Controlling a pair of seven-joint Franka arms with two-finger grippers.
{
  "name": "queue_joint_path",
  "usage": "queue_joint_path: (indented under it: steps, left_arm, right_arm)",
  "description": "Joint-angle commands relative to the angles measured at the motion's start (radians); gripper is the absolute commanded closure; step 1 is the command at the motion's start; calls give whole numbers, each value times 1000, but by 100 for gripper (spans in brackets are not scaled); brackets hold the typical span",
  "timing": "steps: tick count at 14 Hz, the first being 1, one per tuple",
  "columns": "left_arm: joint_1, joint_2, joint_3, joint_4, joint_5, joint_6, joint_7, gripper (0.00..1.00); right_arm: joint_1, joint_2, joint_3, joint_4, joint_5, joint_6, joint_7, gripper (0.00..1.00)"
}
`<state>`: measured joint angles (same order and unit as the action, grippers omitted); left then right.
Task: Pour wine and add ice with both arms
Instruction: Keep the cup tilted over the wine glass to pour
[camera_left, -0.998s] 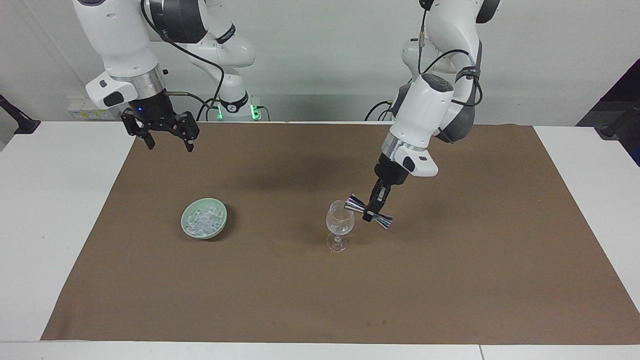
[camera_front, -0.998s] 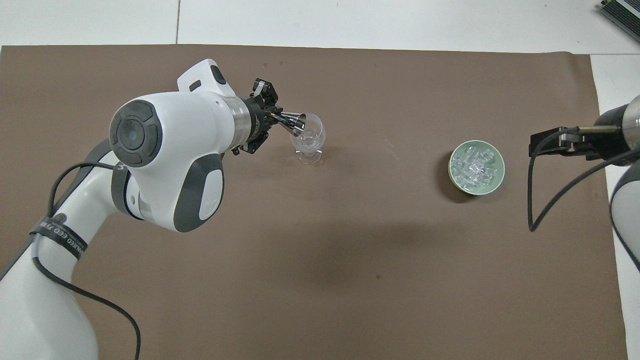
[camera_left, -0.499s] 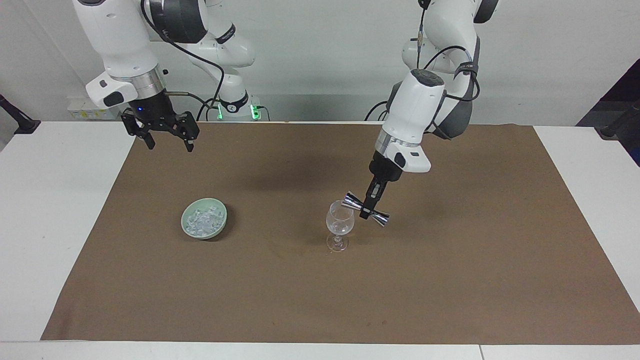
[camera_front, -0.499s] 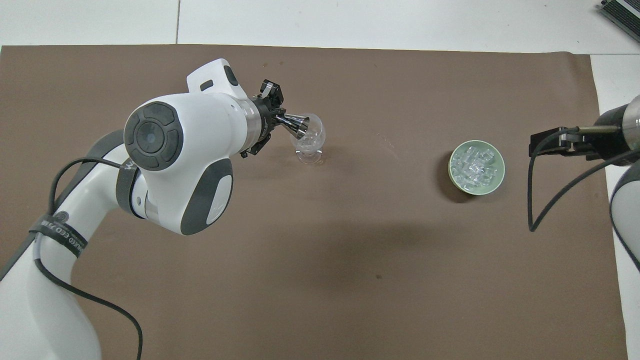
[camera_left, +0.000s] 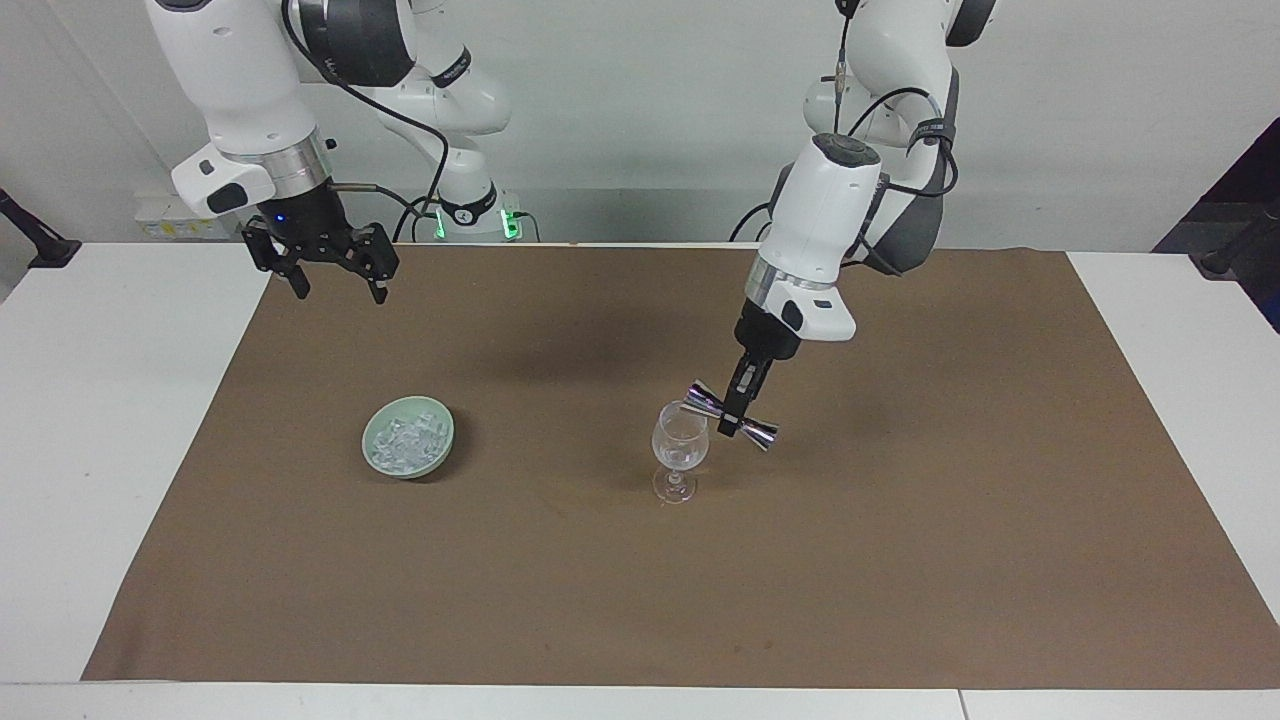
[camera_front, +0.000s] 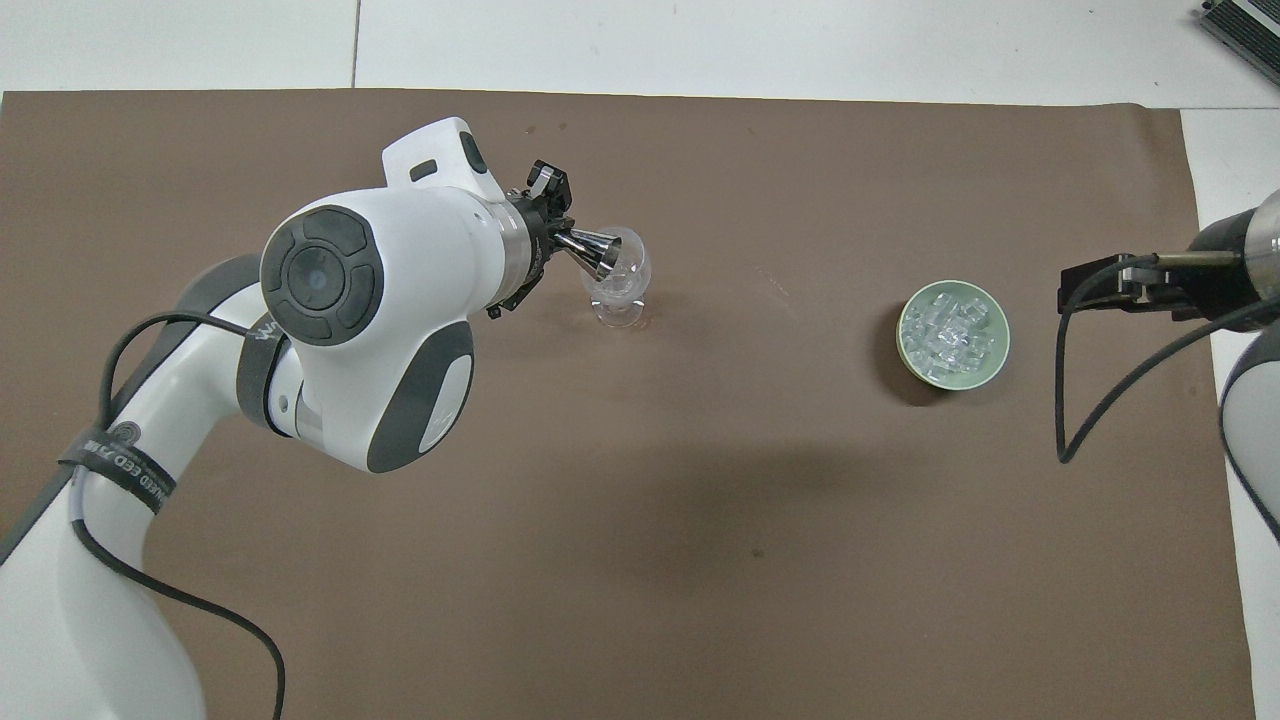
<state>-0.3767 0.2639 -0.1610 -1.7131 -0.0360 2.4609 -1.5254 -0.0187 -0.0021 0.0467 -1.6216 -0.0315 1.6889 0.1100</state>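
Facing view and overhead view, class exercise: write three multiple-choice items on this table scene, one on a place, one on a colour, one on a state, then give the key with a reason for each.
1. Where is the ice?
A. in the green dish
B. in the wine glass
C. loose on the brown mat

2. What colour is the jigger?
A. red
B. shiny silver
C. yellow

3. How is the left gripper?
A. open and free
B. shut on the jigger
C. resting on the mat

Key: A, the chunks fill the dish; B, it gleams like metal; B, its fingers clamp the jigger's waist, tilted over the glass. The right gripper waits open.
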Motion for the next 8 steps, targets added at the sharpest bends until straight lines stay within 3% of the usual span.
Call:
queue_joint_path:
  steps: [1,8]
  left_arm:
    - [-31,-2,21,18,28,-28,-29,100]
    - [-37,3,20,43,56,-51,-29,100]
  right_arm:
    - [-6,2,-1,3,16,-2,-21,0]
    - [-6,2,-1,3,16,-2,-21,0]
